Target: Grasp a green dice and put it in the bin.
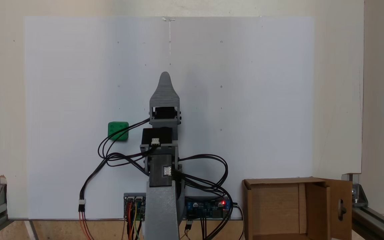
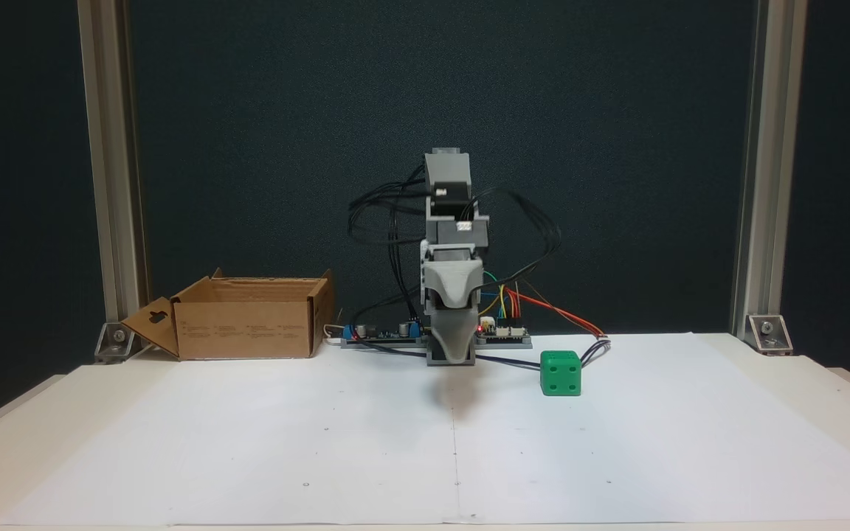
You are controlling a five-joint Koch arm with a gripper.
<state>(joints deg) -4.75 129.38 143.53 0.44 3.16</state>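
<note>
White paper sheet (image 1: 245, 100) covers counter; green dice (image 1: 118, 130) lies free just beside folded arm, bin (image 1: 280, 210) well apart. End effector (image 1: 165, 78) empty, jaw gap hidden, cannot tell. Reach step not begun; next: swing toward dice, open, descend

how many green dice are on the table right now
1. The green dice sits on the white sheet beside the arm, left of it in a fixed view from above and right of it from the front. The bin's inside shows partly; another could be hidden there.
</note>
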